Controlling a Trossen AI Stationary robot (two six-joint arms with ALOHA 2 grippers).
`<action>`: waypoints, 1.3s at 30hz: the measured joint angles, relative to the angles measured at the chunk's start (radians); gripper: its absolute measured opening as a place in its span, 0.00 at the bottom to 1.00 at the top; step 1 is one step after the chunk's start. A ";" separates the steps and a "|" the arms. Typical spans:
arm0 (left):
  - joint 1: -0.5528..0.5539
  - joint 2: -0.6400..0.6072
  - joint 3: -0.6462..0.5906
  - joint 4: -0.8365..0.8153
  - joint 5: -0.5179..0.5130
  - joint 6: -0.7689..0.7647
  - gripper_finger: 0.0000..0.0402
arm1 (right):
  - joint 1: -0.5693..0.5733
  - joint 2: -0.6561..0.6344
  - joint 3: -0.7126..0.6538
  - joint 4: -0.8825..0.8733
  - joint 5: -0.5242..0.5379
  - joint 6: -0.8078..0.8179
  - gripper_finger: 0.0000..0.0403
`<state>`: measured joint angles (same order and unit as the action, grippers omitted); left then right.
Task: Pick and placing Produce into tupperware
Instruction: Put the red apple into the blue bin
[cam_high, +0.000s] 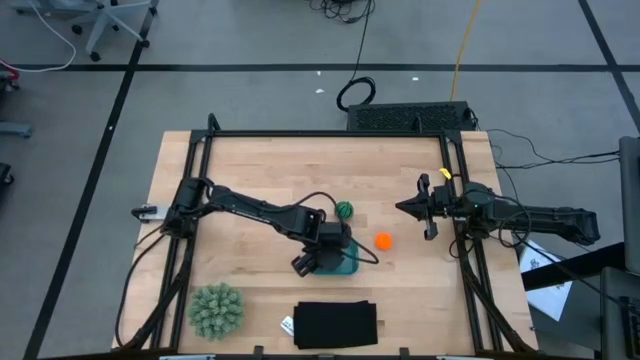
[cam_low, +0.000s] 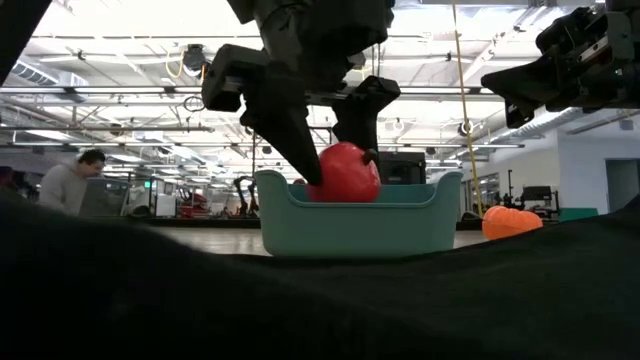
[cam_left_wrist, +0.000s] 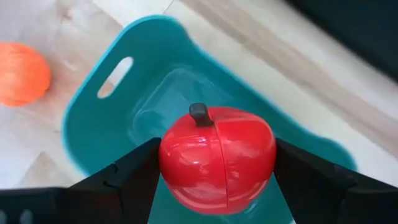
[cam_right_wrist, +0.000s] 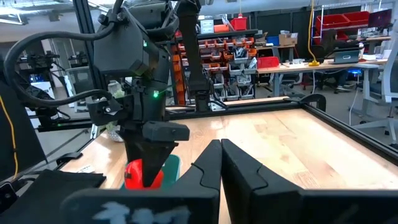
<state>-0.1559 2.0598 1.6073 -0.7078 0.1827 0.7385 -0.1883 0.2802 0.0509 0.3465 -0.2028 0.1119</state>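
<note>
Left end effector (cam_low: 335, 170) clamped on the red apple (cam_left_wrist: 216, 158), one dark finger on each flank, stem upward. Held directly over the teal tub (cam_left_wrist: 93, 124), partly below the rim in the low view; apparently poised for a release, so the apple drops inside rather than rolling off across the tabletop (cam_high: 260, 170). Whether touching the tub floor or not, impossible to tell. Orange piece (cam_high: 383, 241) lying on bare wood just beside the tub, toward the right arm. Green striped piece (cam_high: 344, 210) also near the tub, on its far side. Both outside it, neither gripped. Right end effector (cam_high: 405, 208) parked well apart from the tub, fingers pressed together, empty.
</note>
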 joint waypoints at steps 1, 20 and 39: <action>0.000 0.000 0.000 0.001 0.008 -0.004 0.70 | 0.000 0.000 0.000 0.000 0.000 0.000 0.00; 0.000 0.013 0.000 0.002 0.004 -0.049 0.70 | 0.000 0.002 0.000 0.000 0.000 0.000 0.00; 0.000 0.013 0.000 -0.061 -0.001 -0.150 0.70 | 0.000 0.002 0.000 0.000 0.000 0.000 0.00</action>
<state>-0.1555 2.0731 1.6073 -0.7684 0.1822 0.5886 -0.1883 0.2825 0.0509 0.3466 -0.2028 0.1120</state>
